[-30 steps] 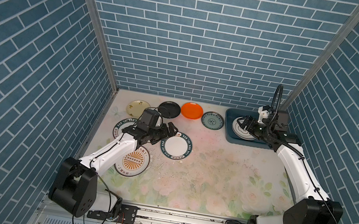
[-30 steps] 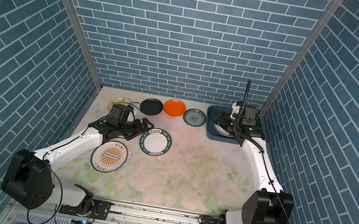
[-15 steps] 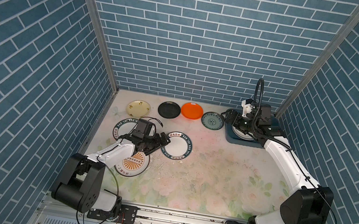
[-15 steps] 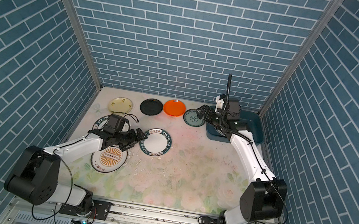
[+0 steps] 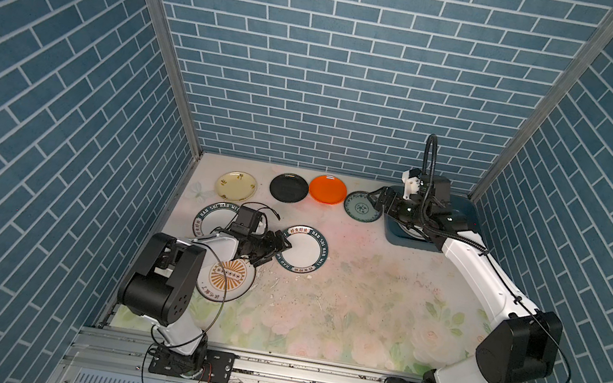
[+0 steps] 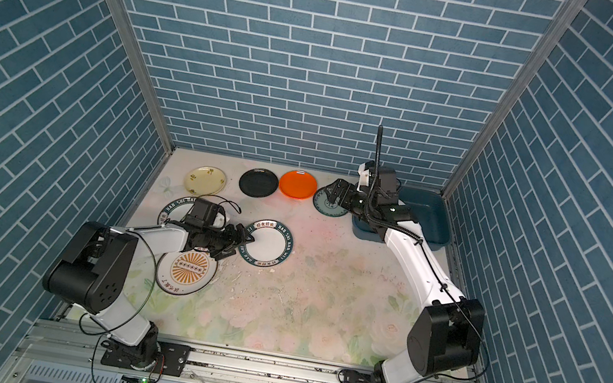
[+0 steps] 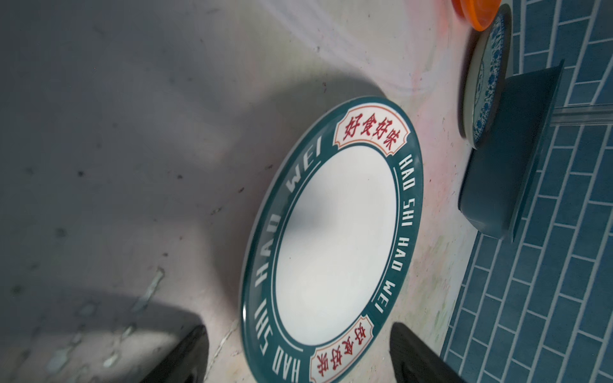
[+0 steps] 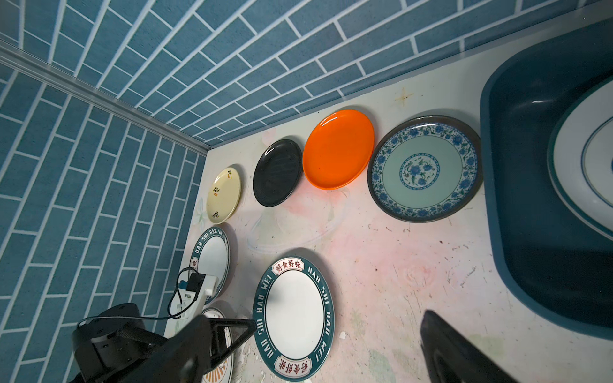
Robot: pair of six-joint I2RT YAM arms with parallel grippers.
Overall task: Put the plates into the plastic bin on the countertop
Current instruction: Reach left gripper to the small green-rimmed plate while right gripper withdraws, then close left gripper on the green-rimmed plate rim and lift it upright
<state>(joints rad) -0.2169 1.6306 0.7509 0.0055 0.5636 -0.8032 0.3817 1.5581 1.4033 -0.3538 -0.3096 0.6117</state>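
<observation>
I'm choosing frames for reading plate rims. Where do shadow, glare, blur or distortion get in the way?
Left wrist view: a broad shadow darkens the countertop and falls partly on the lettered plate. Right wrist view: small glare streaks on the orange plate and the bin; the brick wall looks bowed. Both top views: even light, everything sharp.

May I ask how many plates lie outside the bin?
7: cream, black, orange, blue-patterned along the back; two lettered and one sunburst near the left arm, which may hide more.
</observation>
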